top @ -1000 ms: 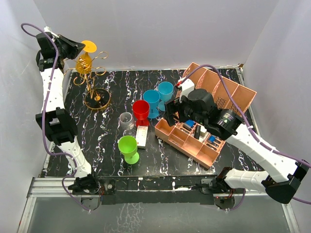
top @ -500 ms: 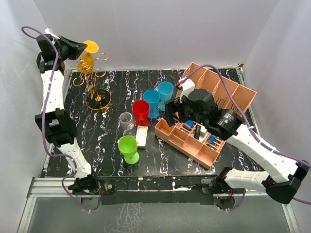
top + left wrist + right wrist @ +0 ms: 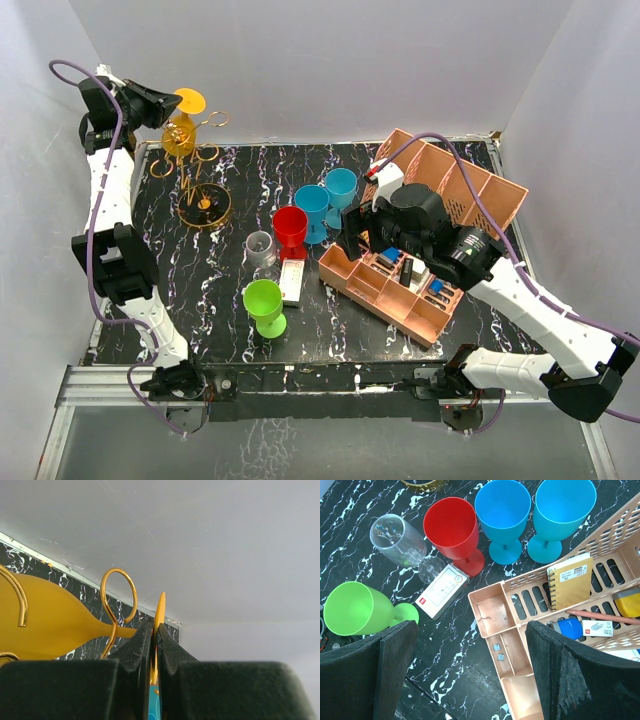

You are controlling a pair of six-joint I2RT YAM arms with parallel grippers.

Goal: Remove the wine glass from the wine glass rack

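Observation:
The gold wire wine glass rack (image 3: 203, 205) stands at the table's back left. An orange wine glass (image 3: 181, 132) hangs upside down among its top loops. My left gripper (image 3: 165, 104) is shut on the glass's round foot (image 3: 190, 100), at the top of the rack. In the left wrist view the foot (image 3: 159, 614) shows edge-on between my fingers (image 3: 136, 647), and the stem and bowl (image 3: 50, 622) stretch left past a gold loop (image 3: 118, 595). My right gripper (image 3: 470, 665) is open and empty, hovering over the pink organizer box's near corner (image 3: 495, 607).
Red (image 3: 290, 228), two blue (image 3: 312, 206) (image 3: 341, 188) and green (image 3: 264, 303) goblets stand mid-table. A clear glass (image 3: 260, 247) stands upright by a small white box (image 3: 292, 281). The pink slotted organizer (image 3: 430, 235) holds a notebook and small items at the right.
My left gripper has moved a little to the right with the orange glass; the rack has shifted slightly with it. The right arm is nearly still.

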